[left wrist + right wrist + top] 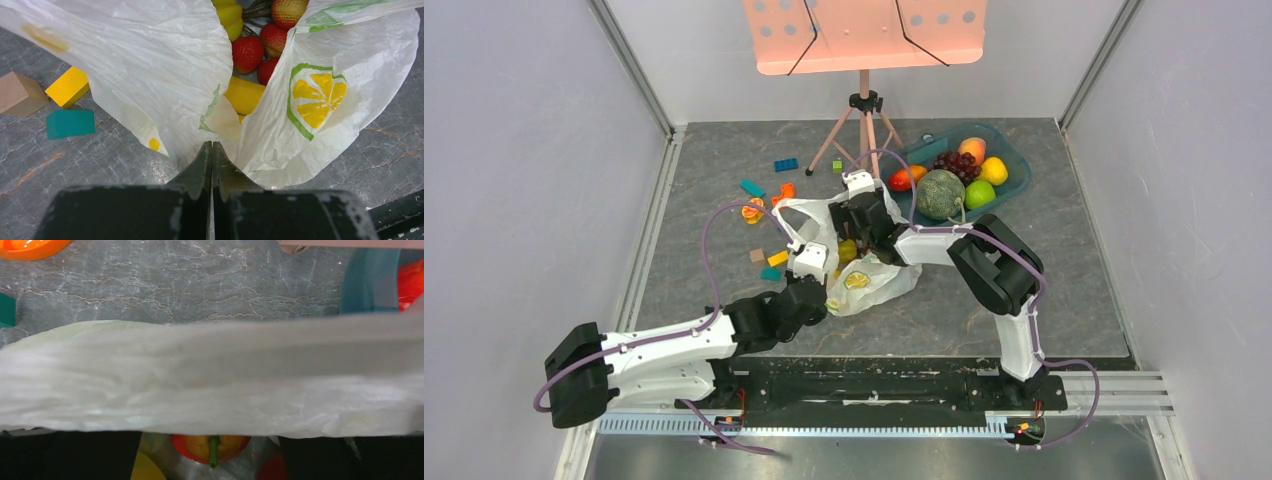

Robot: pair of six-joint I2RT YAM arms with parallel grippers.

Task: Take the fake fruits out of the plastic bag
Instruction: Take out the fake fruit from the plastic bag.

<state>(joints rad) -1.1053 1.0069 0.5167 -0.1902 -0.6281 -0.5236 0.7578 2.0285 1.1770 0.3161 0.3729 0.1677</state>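
Note:
The plastic bag (864, 280) lies mid-table, white with a lemon print (315, 97). Its mouth gapes in the left wrist view, showing the yellow banana bunch (243, 95) and the red-pink balls (248, 53) inside. My left gripper (810, 262) is shut, pinching the bag's near edge (212, 148). My right gripper (862, 222) reaches into the bag from the far side. Its fingers (75, 455) stand apart, open, on either side of a red-yellow fruit with a green stem (210, 445). A band of bag film (210, 380) hides the fingertips.
A teal tray (1016, 170) at the back right holds a netted melon (940, 194), dark grapes (954, 163) and other fruit. A tripod stand (864, 110) stands behind the bag. Wooden (17, 94), yellow (67, 86) and teal (70, 123) blocks lie left of the bag.

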